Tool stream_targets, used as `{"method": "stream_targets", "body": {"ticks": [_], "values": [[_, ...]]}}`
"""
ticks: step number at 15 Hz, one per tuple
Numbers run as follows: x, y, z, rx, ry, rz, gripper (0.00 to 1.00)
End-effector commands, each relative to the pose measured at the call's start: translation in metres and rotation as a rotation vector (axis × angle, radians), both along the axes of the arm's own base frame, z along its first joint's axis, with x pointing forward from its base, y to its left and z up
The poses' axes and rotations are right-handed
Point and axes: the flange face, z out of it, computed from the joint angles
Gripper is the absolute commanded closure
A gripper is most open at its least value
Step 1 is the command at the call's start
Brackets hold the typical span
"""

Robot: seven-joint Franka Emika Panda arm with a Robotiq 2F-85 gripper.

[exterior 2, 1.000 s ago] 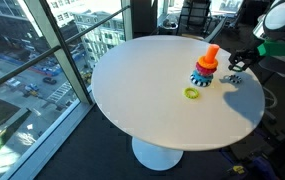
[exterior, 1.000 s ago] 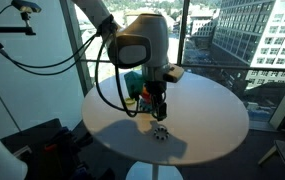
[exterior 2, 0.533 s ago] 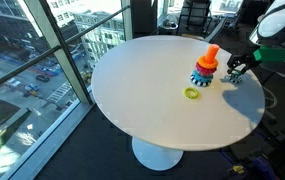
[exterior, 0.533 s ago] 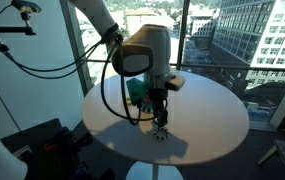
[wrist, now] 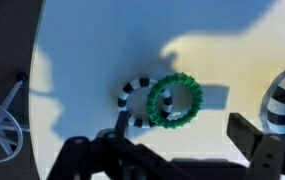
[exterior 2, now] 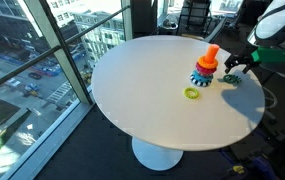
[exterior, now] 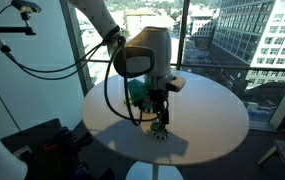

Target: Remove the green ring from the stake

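Green ring (wrist: 174, 100) is off the stake (exterior 2: 211, 55). It lies on the white table (exterior 2: 152, 110) near the stake's base, partly on top of a black-and-white striped ring (wrist: 130, 92). Gripper (wrist: 180, 138) hangs directly above the green ring, jaws spread wide.

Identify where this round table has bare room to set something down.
Bare: the broad window-side stretch of the table, from the yellow ring to the rim. Crowded: around the stake, with the gripper close beside it.
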Motion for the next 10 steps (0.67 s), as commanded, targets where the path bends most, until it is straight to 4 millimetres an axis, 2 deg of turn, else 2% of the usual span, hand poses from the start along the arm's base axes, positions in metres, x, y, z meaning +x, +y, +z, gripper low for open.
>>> {"method": "stream_targets", "body": {"ticks": [1, 6, 10], "values": [[0.005, 0.004, 0.011, 0.01, 0.019, 0.023, 0.0], [-0.002, 0.018, 0.028, 0.058, 0.083, 0.066, 0.0], [-0.01, 0.034, 0.053, 0.11, 0.139, 0.131, 0.0]]}}
